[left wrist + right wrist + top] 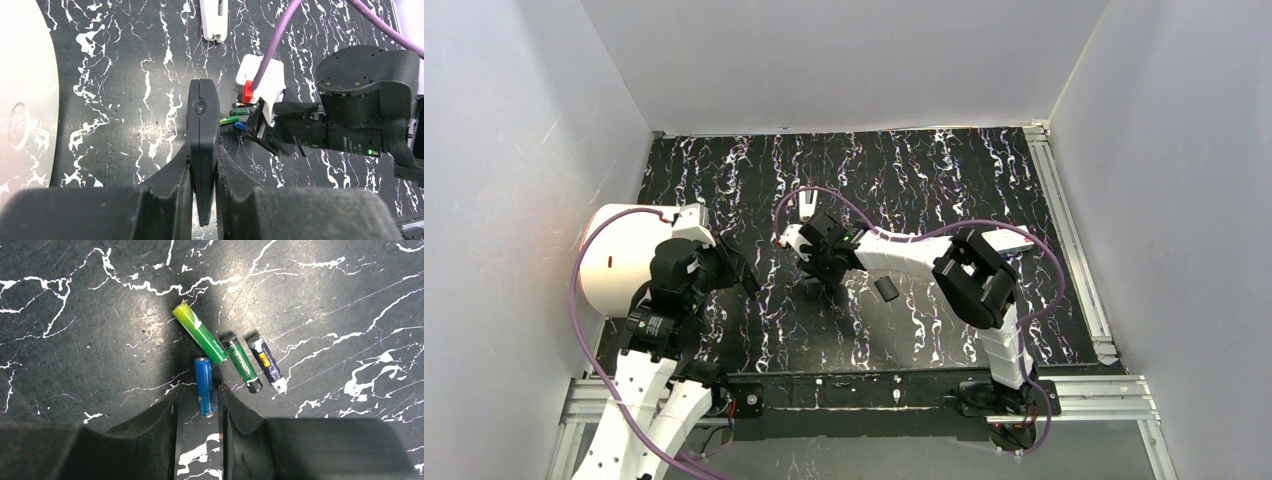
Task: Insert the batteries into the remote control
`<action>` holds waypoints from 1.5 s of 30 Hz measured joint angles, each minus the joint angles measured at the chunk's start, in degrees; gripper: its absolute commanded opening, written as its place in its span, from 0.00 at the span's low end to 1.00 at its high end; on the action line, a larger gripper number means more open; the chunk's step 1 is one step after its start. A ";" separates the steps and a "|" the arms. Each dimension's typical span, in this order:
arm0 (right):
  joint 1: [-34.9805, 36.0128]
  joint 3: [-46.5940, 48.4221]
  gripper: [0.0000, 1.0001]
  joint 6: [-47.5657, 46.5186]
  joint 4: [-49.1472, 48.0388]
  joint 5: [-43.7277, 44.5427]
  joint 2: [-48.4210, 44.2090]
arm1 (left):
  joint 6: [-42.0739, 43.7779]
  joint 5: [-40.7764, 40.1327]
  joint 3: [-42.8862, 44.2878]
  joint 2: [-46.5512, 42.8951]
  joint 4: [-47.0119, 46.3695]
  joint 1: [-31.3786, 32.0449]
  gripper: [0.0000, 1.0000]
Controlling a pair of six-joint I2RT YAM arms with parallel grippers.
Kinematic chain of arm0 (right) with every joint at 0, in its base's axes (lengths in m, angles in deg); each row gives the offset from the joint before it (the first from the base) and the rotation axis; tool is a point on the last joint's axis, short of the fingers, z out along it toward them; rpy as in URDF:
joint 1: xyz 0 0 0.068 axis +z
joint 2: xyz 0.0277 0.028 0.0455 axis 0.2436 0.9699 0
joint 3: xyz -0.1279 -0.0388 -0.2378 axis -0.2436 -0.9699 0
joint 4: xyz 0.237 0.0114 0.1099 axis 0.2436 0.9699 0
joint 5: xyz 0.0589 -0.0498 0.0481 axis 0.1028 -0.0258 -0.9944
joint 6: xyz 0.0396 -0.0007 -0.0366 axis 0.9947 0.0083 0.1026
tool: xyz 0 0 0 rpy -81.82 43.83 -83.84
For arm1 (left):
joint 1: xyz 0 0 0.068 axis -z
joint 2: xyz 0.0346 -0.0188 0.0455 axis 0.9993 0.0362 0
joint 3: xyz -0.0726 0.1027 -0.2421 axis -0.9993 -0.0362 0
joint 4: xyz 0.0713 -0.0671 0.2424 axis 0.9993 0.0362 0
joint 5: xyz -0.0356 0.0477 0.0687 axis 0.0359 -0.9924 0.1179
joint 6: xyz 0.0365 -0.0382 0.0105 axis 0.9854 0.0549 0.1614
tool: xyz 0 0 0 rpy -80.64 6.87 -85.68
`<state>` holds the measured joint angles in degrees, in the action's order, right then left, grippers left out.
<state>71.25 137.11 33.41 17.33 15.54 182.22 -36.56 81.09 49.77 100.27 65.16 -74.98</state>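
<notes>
A white round tub (619, 260) sits at the far left of the black table veined with white (924, 170), against the left wall. Just right of it, the left arm's fingers (177, 175) are clamped together on a slim black plastic remote control (202, 125). They hold it edge-on above the table by its near end, and its far end points away from the wrist camera.

Right of the remote, 4 small cylinder batteries lie close together on the table. From the right wrist camera, the leftmost is a light green battery (200, 332), lying on a slant. Its lower end reaches just beside the top of a blue battery (204, 387), which lies almost straight along the view. Next come a dark green and black battery (242, 362) and a dark navy battery with a yellow mark (267, 364). These 2 lie side by side on the same slant and are slightly apart.

The right arm's fingers (237, 415) are apart and lowered to the table, 1 on each side of the blue battery's near half. Bare table shows on the battery's left side, and the right finger is very near it.

Beyond the batteries, a small white plastic piece (214, 20) lies flat. Further right, a small flat black rectangular piece rests on the table beside the right forearm.
</notes>
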 measured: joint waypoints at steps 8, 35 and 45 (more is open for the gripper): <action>0.46 0.83 0.26 -0.04 -0.11 0.31 0.61 | -0.02 1.86 -0.02 0.37 -0.02 0.00 0.00; 2.84 -13.86 0.12 11.02 -3.74 12.57 -26.16 | -10.16 14.23 -0.07 9.31 -9.92 0.00 0.00; 2.34 -13.77 0.15 24.74 -9.01 25.09 -46.90 | -28.39 30.88 2.45 29.49 -36.26 1.33 0.00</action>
<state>73.58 123.34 58.15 8.33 40.63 135.32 -64.95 111.98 52.22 129.76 28.90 -73.64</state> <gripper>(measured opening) 0.163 0.124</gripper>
